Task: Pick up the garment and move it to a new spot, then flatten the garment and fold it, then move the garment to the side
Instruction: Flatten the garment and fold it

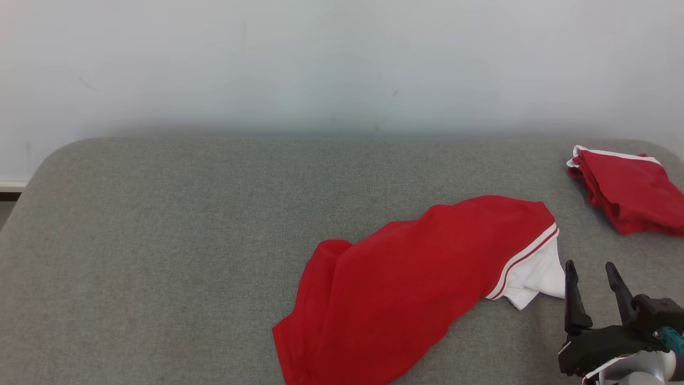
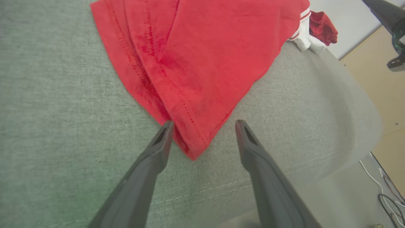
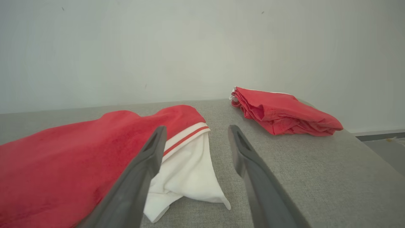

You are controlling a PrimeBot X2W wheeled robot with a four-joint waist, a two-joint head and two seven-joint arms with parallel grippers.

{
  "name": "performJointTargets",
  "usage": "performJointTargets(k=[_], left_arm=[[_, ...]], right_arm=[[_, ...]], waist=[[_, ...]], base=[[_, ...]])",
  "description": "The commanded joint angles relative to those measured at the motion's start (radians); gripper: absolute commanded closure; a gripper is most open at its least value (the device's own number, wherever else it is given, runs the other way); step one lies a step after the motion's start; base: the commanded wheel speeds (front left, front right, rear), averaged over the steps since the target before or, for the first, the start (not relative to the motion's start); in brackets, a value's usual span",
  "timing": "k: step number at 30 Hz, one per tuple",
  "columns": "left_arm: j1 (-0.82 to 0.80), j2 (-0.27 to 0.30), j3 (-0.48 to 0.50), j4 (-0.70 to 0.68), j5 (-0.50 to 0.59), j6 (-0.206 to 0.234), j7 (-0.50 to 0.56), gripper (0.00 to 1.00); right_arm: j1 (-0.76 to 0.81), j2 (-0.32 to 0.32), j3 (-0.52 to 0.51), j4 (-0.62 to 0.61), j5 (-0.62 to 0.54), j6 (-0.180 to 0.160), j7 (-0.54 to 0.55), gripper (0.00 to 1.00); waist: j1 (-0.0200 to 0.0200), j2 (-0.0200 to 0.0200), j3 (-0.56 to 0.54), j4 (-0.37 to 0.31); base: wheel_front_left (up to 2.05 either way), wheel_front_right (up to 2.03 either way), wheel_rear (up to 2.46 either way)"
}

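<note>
Head view shows two red cloth things on one grey pad [image 1: 160, 240] with a pale wall [image 1: 320, 64] behind it. One is the garment [image 1: 406, 278], which lies loose and bumpy near the front of the pad, right of the middle. Its far right end has a white part [image 1: 537, 270], and one white band with one thin red line runs where the red meets the white. The other is a folded red cloth [image 1: 630, 192] with a bit of white at its edge, lying apart at the far right of the pad. The right gripper [image 1: 590, 264] sits just beside the white part, and its two dark fingers are spread wide with nothing between them. In the left wrist view, the left gripper [image 2: 204, 123] also has its two fingers spread wide. One stitched red corner of the garment lies flat between them, and the fingers do not squeeze it. A few wires [image 2: 389, 196] lie on the floor [image 2: 379, 79] past the pad's edge.
</note>
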State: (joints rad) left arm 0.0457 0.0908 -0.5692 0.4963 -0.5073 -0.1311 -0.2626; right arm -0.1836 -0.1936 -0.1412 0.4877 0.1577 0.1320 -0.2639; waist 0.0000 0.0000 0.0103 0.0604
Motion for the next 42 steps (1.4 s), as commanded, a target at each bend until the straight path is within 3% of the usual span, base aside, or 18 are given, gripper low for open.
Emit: performJointTargets(k=[1,10,12,14,15,21,35,39,42], left_arm=[[0.016,-0.001,-0.040,0.086,-0.015,0.001,-0.003,0.00],[-0.075,-0.003,-0.123,0.159,-0.085,0.001,-0.003,0.00],[-0.081,0.002,-0.130,0.158,-0.096,0.001,-0.003,0.26],[-0.090,0.008,-0.127,0.144,-0.100,0.001,-0.003,0.96],[-0.091,0.012,-0.123,0.139,-0.101,0.001,-0.003,1.00],[-0.094,0.027,-0.046,0.091,-0.077,0.001,-0.003,1.00],[-0.078,0.126,0.293,-0.048,0.057,0.004,-0.003,1.00],[-0.065,0.122,0.362,-0.074,0.072,0.003,-0.003,1.00],[-0.041,0.104,0.353,-0.057,0.087,0.002,-0.003,1.00]], right_arm=[[0.005,0.008,-0.004,-0.006,-0.012,-0.002,0.000,0.00],[0.007,0.011,-0.009,-0.012,-0.013,-0.002,0.000,0.00],[0.013,0.007,-0.013,-0.012,-0.010,-0.002,0.000,0.00],[0.018,0.007,-0.017,-0.011,-0.008,-0.002,0.000,0.00],[0.020,0.009,-0.018,-0.010,-0.009,-0.002,0.000,0.00],[0.031,0.028,-0.028,-0.013,-0.020,-0.002,0.000,0.00],[0.064,0.027,0.000,0.068,0.024,-0.002,0.000,0.00],[0.082,0.033,0.036,0.105,0.055,-0.002,0.003,0.00],[0.104,0.029,0.084,0.125,0.086,-0.002,0.008,0.00]], waist=[[0.0000,0.0000,0.008,-0.006],[0.0000,0.0000,0.014,-0.027],[0.0000,0.0000,0.012,-0.028],[0.0000,0.0000,0.011,-0.026],[0.0000,0.0000,0.011,-0.025],[0.0000,0.0000,0.004,-0.015],[0.0000,0.0000,0.000,0.010],[0.0000,0.0000,-0.002,0.006],[0.0000,0.0000,-0.005,0.004]], base=[[0.00,0.00,0.00],[0.00,0.00,0.00],[0.00,0.00,0.00],[0.00,0.00,0.00],[0.00,0.00,0.00],[0.00,0.00,0.00],[0.00,0.00,0.00],[0.00,0.00,0.00],[0.00,0.00,0.00]])
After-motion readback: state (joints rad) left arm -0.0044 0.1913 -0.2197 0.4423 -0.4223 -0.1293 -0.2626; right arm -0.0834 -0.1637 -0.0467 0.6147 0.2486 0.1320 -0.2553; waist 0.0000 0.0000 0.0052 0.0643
